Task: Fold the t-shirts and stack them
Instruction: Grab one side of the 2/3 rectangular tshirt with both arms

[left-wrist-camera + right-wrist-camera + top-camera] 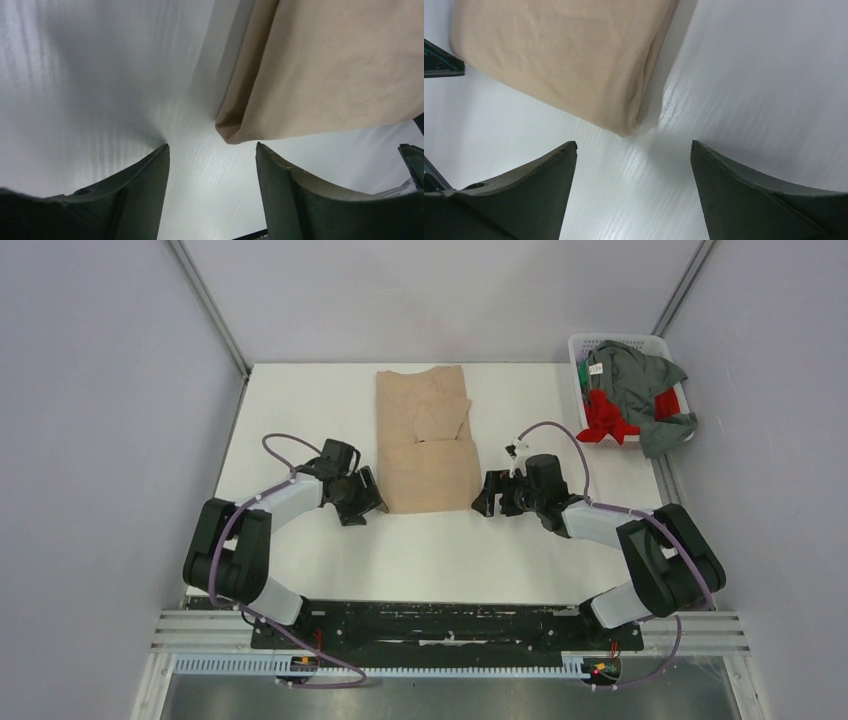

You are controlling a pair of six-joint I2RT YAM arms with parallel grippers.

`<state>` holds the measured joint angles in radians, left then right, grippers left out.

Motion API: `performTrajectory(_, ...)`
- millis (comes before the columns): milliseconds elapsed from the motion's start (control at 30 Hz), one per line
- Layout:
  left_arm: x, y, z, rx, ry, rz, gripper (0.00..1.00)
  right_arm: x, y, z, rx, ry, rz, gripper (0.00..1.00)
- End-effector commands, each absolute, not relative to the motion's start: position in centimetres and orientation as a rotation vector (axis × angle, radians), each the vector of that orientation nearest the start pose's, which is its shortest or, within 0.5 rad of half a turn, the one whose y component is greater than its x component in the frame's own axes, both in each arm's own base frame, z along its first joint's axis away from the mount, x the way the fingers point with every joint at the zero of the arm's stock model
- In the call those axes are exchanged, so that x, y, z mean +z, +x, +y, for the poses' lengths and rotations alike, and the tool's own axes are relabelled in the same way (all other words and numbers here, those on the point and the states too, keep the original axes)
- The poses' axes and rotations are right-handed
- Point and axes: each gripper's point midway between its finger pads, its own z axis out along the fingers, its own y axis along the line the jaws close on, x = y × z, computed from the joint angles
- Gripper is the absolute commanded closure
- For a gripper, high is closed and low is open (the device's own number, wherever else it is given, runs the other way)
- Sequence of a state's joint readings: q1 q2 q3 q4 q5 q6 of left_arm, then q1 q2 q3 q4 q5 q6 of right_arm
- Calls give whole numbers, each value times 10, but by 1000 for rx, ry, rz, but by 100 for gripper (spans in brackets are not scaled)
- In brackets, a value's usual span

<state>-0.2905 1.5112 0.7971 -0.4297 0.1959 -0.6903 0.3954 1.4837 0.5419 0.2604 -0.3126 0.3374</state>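
The tan-beige t-shirt [427,438] lies folded into a long strip at the table's middle back. My left gripper [366,502] is open at its near left corner [231,129], with nothing between the jaws. My right gripper [484,497] is open at its near right corner [626,127], also empty. The shirt also fills the top of the left wrist view [330,70] and the right wrist view [559,55]. The grey-green t-shirt [645,380] and the red t-shirt [606,420] lie crumpled in the white basket [580,345] at the back right.
The white table [300,400] is bounded by grey walls left and right. The basket stands at the back right corner, with the grey-green shirt hanging over its right rim. Purple cables loop from both arms.
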Motion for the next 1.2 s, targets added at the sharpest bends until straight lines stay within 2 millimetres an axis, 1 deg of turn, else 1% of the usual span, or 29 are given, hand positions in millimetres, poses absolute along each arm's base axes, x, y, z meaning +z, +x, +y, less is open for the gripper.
performTrajectory(0,32,283,-171,-721,-490,2723,34,43,300,205,796,-219,2267,17)
performTrajectory(67,27,282,-173,-728,-498,2733,37,37,299,205,793,-213,2283,24)
performTrajectory(167,20,283,-172,-707,-509,2751,44,32,298,206,798,-203,2292,28)
performTrajectory(367,4,286,-172,-683,-524,2785,67,24,297,212,826,-200,2301,38)
performTrajectory(433,0,287,-172,-671,-532,2797,74,21,298,216,853,-190,2300,45)
performTrajectory(500,-4,287,-171,-664,-532,2807,80,18,298,219,857,-184,2308,49)
performTrajectory(533,-5,287,-170,-650,-528,2811,85,15,298,218,854,-177,2319,51)
performTrajectory(567,-7,287,-168,-634,-530,2813,89,14,299,219,852,-176,2323,56)
performTrajectory(600,-8,288,-166,-614,-531,2813,97,13,299,219,851,-175,2322,62)
performTrajectory(667,-8,289,-164,-592,-522,2811,98,11,301,220,845,-183,2320,80)
performTrajectory(700,-6,289,-162,-580,-525,2808,98,10,301,220,846,-189,2329,93)
performTrajectory(733,-3,288,-160,-565,-528,2805,98,10,298,223,864,-199,2338,100)
performTrajectory(800,5,284,-154,-514,-509,2788,98,14,288,226,890,-236,2347,100)
performTrajectory(867,14,275,-146,-443,-494,2761,98,23,278,224,864,-289,2333,100)
performTrajectory(933,25,261,-143,-432,-476,2736,98,34,263,221,856,-347,2315,100)
performTrajectory(967,26,250,-143,-434,-478,2745,98,40,254,220,860,-375,2304,100)
performTrajectory(1000,30,240,-141,-435,-485,2744,98,40,242,218,861,-399,2316,100)
performTrajectory(1067,35,210,-138,-403,-499,2773,98,38,209,214,863,-475,2353,100)
performTrajectory(1100,41,199,-139,-400,-501,2758,98,33,187,214,877,-523,2380,100)
performTrajectory(1133,45,184,-143,-409,-480,2767,98,35,171,214,904,-548,2376,100)
performTrajectory(1167,53,175,-145,-440,-481,2751,98,34,158,214,937,-561,2381,100)
